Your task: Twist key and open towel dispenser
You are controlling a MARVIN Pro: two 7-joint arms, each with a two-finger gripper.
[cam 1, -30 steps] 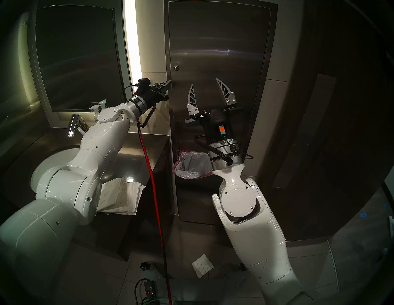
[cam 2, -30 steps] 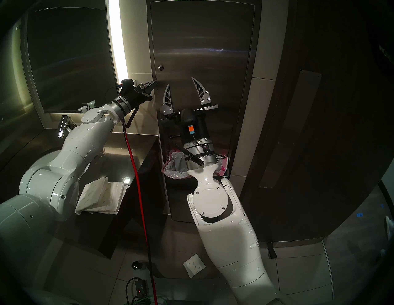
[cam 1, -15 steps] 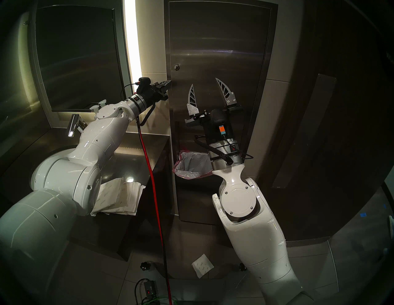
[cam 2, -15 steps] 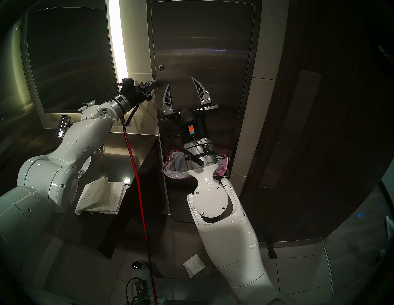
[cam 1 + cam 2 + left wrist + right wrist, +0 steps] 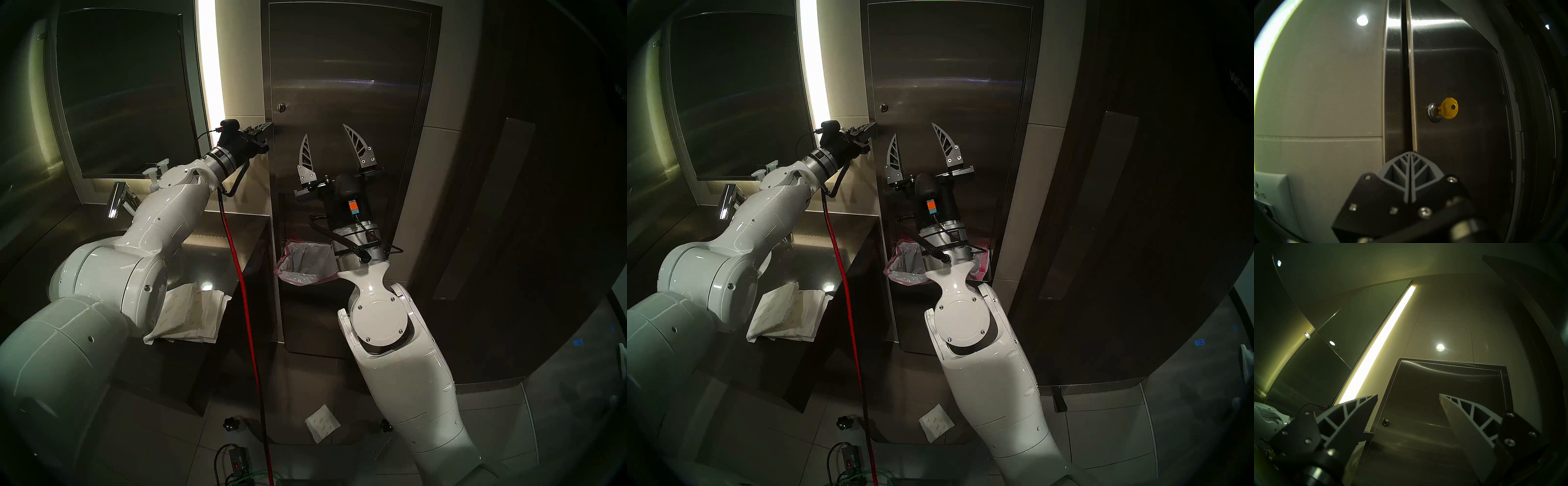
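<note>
Progress: early. Nothing is gripped, and the door stands slightly ajar; whether the key has been turned cannot be told.

Near field, floor: one folded paper towel (image 5: 322, 423) and two black knobs (image 5: 230, 424). On the tabletop (image 5: 217, 244) lies one loose stack of towels (image 5: 193, 315).

Middle field: one right tool (image 5: 330, 139), fingers spread wide apart, empty, in front of the door below the lock. One bin (image 5: 305, 263) with a pink-edged bag sits beneath it.

Far field: one left tool (image 5: 1410, 153), fingers pressed together on nothing, tip at the door's left edge seam just below the lock. One key (image 5: 1449, 108), yellow, stands in the single lock of the one dispenser (image 5: 349, 61), bow pointing right, untouched.

Remaining, in my judgement: grip key, twist if unturned, pull door open.
</note>
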